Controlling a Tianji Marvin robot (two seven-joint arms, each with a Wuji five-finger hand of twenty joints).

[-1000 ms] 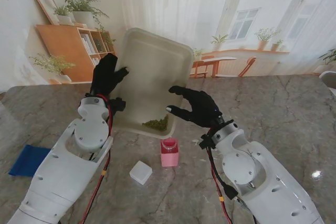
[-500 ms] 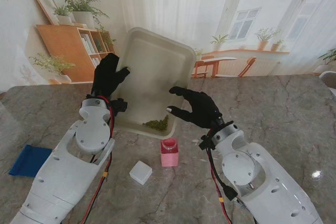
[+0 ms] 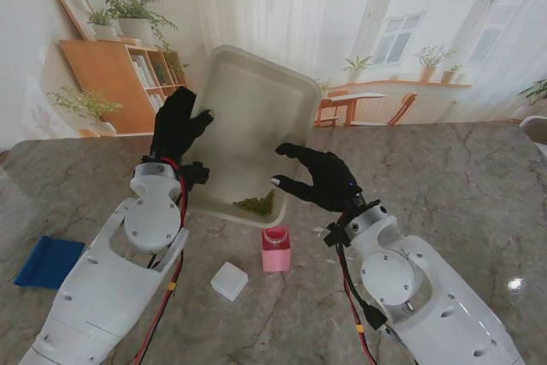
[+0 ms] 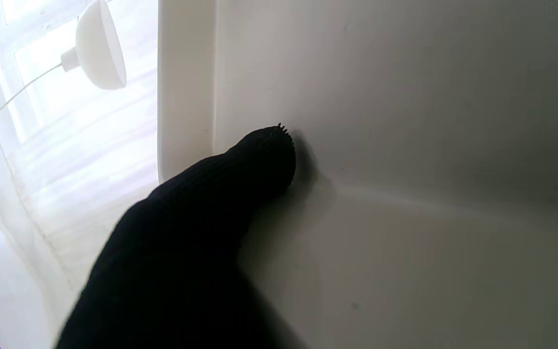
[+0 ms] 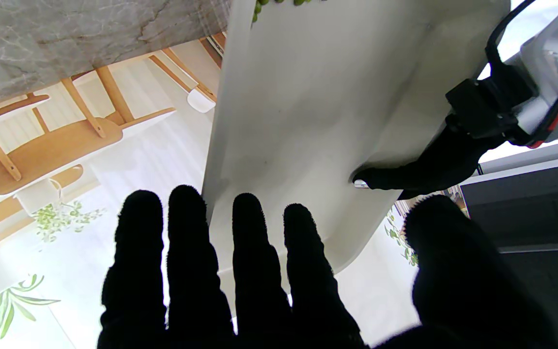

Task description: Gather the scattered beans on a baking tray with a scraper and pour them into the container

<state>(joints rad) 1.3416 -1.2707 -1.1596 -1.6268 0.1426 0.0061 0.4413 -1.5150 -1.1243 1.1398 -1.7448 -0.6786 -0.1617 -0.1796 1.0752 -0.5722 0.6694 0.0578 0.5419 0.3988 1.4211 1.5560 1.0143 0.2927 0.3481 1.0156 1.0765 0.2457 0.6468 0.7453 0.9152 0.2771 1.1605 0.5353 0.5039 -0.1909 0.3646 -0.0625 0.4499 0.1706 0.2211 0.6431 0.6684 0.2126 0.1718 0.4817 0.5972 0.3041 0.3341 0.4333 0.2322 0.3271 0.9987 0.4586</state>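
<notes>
Left of the baking tray (image 3: 248, 113), my left hand (image 3: 177, 126) pinches its rim, holding it steeply tilted; beans (image 3: 255, 204) sit in its low corner over the pink container (image 3: 276, 250). Right of the tray, my right hand (image 3: 318, 177) holds nothing, fingers (image 5: 250, 252) spread.

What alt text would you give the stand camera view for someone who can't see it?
The left hand holds a white baking tray tipped up steeply, green beans piled at its low corner above a pink container. The open right hand hovers beside the tray's right edge. A blue scraper lies far left.
</notes>
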